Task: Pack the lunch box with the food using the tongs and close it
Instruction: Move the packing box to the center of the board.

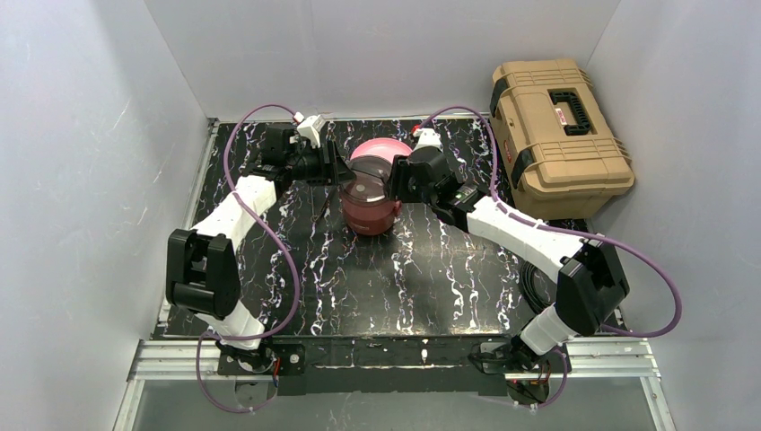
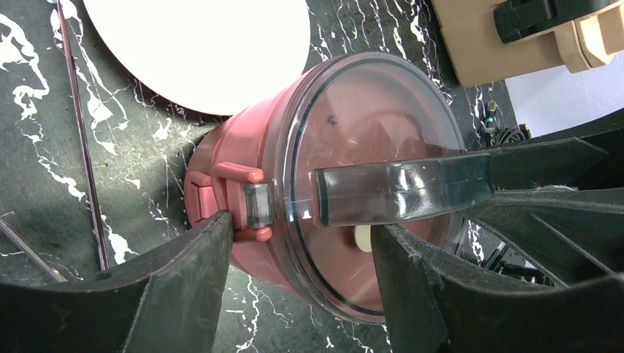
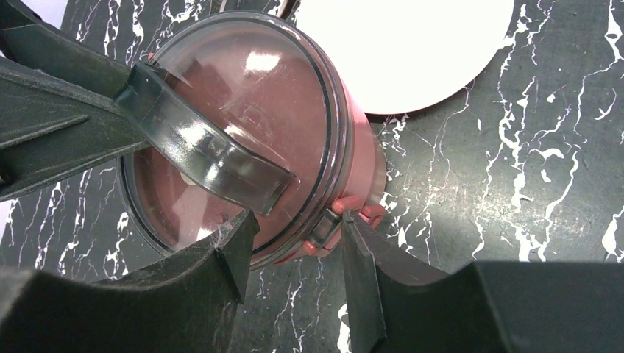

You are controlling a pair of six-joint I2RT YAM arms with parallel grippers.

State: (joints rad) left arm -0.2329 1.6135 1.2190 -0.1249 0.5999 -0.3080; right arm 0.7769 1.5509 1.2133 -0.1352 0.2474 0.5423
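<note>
Lunch box (image 1: 371,202) upright at mid-table (image 1: 377,287), just in front of the pink plate (image 1: 380,148), at least touching its near edge. Clear lid on; dark handle (image 2: 397,193) lies across it. A pale dot (image 2: 362,237) shows through the lid; nothing else inside can be made out.

Left gripper (image 2: 302,250) at the box's left side, jaws spread. One finger (image 2: 195,279) touches the side latch (image 2: 254,206); the other sits over the lid beside the handle. No clamp seen.

Right gripper (image 3: 294,246) at the opposite side, jaws also spread but narrower. The second latch (image 3: 324,229) and lid rim lie between them, with the outer finger (image 3: 357,257) against the latch. Cannot tell if it is squeezing.

Tongs (image 2: 82,147) flat on the table left of the box, apart from both grippers, one end near the plate.

Tan toolbox (image 1: 556,126) at the far right corner, well clear of the box.
</note>
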